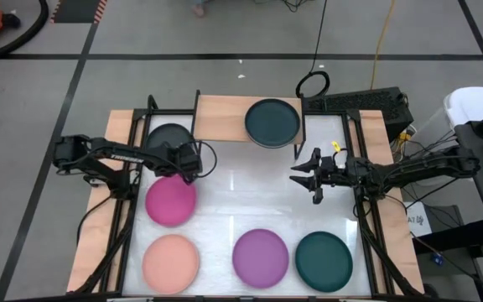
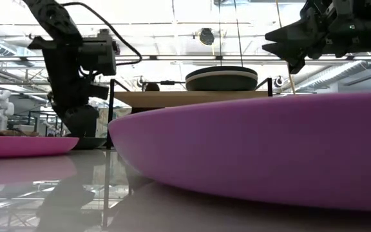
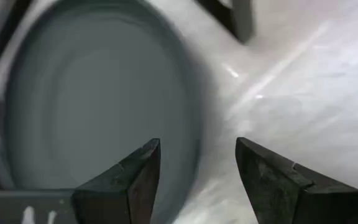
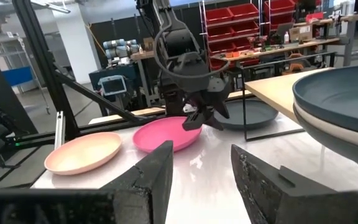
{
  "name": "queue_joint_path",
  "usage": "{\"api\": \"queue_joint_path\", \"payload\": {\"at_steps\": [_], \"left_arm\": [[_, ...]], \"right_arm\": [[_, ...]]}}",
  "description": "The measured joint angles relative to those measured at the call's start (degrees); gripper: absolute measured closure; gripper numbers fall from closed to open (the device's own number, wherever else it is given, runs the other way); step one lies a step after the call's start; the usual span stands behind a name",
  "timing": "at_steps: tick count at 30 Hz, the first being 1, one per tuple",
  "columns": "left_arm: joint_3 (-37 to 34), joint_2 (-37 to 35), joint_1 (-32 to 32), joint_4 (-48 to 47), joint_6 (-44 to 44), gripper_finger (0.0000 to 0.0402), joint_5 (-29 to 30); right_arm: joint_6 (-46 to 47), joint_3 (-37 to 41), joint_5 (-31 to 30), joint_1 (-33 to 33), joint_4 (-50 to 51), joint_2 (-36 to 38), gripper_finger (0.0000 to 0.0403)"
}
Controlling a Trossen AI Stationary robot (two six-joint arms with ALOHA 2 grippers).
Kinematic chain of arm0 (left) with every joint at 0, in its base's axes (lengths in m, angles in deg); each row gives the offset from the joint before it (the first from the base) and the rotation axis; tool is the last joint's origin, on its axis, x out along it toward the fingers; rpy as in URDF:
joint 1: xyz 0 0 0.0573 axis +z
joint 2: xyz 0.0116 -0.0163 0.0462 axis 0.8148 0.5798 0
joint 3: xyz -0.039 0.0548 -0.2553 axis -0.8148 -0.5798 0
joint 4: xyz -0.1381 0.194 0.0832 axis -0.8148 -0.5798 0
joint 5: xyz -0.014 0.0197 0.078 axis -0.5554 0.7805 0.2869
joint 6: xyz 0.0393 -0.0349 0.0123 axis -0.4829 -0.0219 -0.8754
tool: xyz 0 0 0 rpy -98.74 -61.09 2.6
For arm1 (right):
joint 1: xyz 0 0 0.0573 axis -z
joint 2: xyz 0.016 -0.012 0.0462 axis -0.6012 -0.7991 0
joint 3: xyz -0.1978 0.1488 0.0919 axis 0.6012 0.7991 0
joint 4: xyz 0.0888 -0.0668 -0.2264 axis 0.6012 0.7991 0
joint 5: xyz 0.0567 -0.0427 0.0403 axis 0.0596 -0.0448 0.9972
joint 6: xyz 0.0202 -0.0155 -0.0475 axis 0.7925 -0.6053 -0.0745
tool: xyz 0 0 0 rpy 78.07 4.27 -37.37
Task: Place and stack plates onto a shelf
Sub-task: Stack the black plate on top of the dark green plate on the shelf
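The shelf (image 1: 225, 113), a light-wood board on black legs, stands at the table's far middle. It carries a dark teal plate (image 1: 272, 122) stacked on a beige one (image 4: 328, 134). A charcoal plate (image 3: 98, 93) lies flat on the white tabletop by the shelf's left end. My left gripper (image 3: 197, 168) hangs open just above its rim, tilted steeply down, one finger over the plate and one over the table. My right gripper (image 1: 302, 172) waits open and level, right of centre and above the table. Magenta (image 1: 171, 201), salmon (image 1: 171, 262), purple (image 1: 260, 257) and dark teal (image 1: 324, 261) plates lie flat nearer the front.
Black frame rails (image 1: 128, 218) run along both sides of the white tabletop (image 1: 241, 197). The shelf's thin black legs (image 4: 246, 112) stand close to the charcoal plate. Bare tabletop lies between the two grippers. Cables and a dark box (image 1: 367, 105) sit at the far right.
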Motion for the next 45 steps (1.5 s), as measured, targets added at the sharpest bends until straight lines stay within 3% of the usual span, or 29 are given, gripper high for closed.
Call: {"api": "queue_joint_path", "payload": {"at_steps": [4, 20, 23, 34, 45], "left_arm": [[-3.19, 0.00, 1.21, 5.36, -2.51, 0.0188, -1.81], [-4.58, -0.04, 3.96, 7.12, -2.98, 0.0193, -0.97], [-4.59, 0.00, 3.98, 7.17, -3.31, 0.0220, -0.94], [-4.34, -0.02, 3.96, 6.57, -2.66, 0.0386, -1.82], [3.79, -0.04, 1.76, -4.52, 3.14, 0.0390, -1.75]], "right_arm": [[0.90, 0.00, 0.00, 0.00, -0.09, -0.01, 0.0260], [0.88, 0.00, -0.24, 0.00, -0.15, -0.01, 0.0260], [0.88, 0.00, -0.26, 0.00, -0.15, 0.00, 0.0260], [0.88, 0.02, -0.26, 0.00, -0.15, 0.01, 0.0260], [0.90, 0.02, -0.26, 0.00, -0.15, 0.01, 0.0260]]}}
